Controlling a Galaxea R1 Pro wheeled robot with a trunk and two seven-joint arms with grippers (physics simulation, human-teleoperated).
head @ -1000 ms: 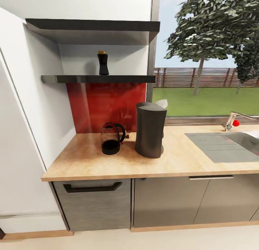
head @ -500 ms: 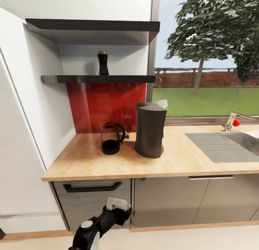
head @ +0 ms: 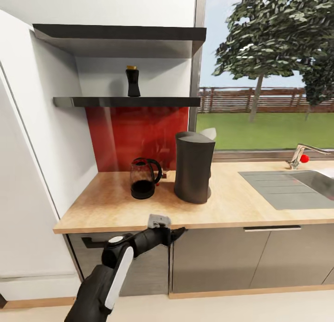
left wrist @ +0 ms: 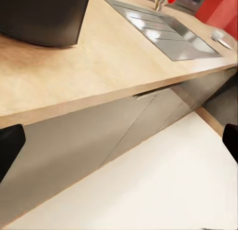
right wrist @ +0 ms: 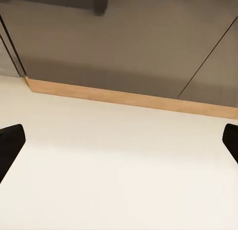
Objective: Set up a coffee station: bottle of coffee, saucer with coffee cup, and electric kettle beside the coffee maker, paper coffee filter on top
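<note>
Dark brown, with a yellow cap, the small bottle of coffee stands alone on the thin glossy dark grey kitchen shelf, high above the worktop; I judge it is the thing to fetch, since it is not yet on the counter. Below it, the left gripper hangs in front of the grey cabinet fronts, just under the edge of the light beige wood-grain kitchen countertop. In the left wrist view its black fingertips sit at opposite edges, so the fingers are wide and hold nothing. The rounded smoky glass electric kettle stands just beside the tall dark grey coffee maker, probably already placed. A white paper coffee filter peeks behind its top, mostly hidden. The right gripper is wide too, over pale floor. The inset steel sink is cut off.
</note>
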